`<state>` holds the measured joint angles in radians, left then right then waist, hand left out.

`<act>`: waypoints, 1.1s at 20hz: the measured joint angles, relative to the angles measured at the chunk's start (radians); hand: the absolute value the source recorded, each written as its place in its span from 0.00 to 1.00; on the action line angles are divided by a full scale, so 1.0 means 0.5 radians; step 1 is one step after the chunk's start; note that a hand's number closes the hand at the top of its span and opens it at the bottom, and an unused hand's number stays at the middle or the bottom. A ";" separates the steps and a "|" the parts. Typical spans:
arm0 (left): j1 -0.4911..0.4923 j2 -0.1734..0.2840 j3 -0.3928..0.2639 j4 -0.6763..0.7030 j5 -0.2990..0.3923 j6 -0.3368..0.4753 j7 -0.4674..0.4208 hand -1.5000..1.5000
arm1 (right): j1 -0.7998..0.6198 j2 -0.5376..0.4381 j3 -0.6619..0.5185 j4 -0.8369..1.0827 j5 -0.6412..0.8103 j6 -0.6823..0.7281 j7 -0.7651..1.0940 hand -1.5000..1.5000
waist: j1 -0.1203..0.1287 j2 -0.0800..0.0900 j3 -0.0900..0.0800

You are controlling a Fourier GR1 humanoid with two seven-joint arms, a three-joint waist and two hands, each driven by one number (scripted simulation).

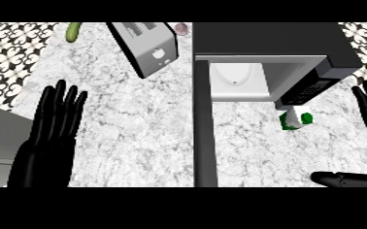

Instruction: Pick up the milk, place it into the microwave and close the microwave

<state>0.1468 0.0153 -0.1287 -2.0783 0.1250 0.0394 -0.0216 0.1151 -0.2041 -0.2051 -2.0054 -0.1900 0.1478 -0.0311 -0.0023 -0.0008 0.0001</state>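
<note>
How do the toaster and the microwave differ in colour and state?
The toaster is silver grey and stands to the left, while the microwave is black and lies to the right. The microwave's door is swung open, showing a white inside; the toaster shows top slots and a side face with a dial and buttons. Both rest on the marble counter.

The left hand point(52, 126) shows all black, glossy, with long slim fingers and a broad smooth back. The right hand point(344, 177) shows only slender, rounded black fingers at the edge, same sheen, no markings.
</note>
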 measured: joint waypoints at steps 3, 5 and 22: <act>0.162 -0.015 -0.088 -0.033 0.034 0.016 -0.071 0.00 | 0.096 0.022 -0.018 0.040 -0.015 0.070 -0.072 0.00 | 0.003 -0.001 0.000; 0.273 -0.019 -0.117 -0.031 0.052 -0.015 -0.155 0.00 | 0.101 0.014 -0.060 0.121 -0.041 0.114 -0.112 0.00 | 0.007 -0.001 0.000; 0.909 0.070 -0.251 -0.098 0.106 -0.236 -0.630 0.00 | 0.029 0.096 -0.146 0.804 0.107 0.224 -0.513 0.00 | 0.019 0.000 0.000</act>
<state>0.6012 0.0504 -0.2540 -2.1275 0.1782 -0.0789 -0.3364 0.1294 -0.1561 -0.2783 -1.6032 -0.1365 0.2600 -0.2878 0.0073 -0.0008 0.0001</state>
